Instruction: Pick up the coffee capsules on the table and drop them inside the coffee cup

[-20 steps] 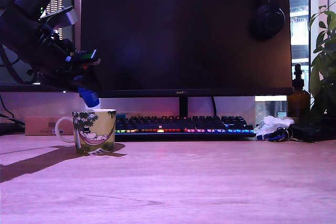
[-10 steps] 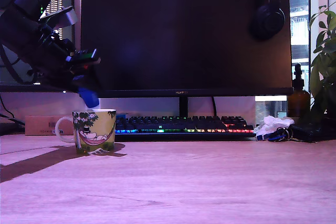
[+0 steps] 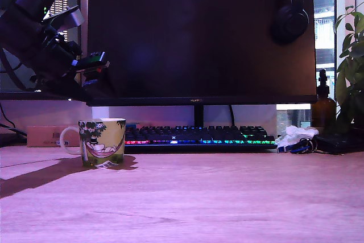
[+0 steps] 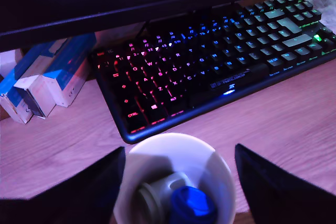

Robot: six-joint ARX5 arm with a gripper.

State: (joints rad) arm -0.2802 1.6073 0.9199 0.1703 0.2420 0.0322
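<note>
Hanging above the coffee cup (image 3: pixel 102 141) at the exterior view's left, the black arm holds its claw (image 3: pixel 94 78) over the cup's rim, with nothing between the fingers. The cup stands upright on the wooden desk (image 3: pixel 227 197), its white handle turned toward the exterior view's left, in front of the lit keyboard (image 3: pixel 199 136) and the dark monitor (image 3: pixel 199 38). Headphones (image 3: pixel 291 18) hang on the monitor's upper corner, and a brown bottle (image 3: pixel 323 106) stands at the exterior view's right.

From the wrist view, the claw (image 4: pixel 178 182) is spread wide, one dark finger on each side of the coffee cup (image 4: pixel 220 174). Inside it lie the grey capsule (image 4: pixel 155 192) and the blue capsule (image 4: pixel 191 205), touching. Blue-and-white boxes (image 4: pixel 42 85) stand beside the keyboard (image 4: pixel 220 61)
</note>
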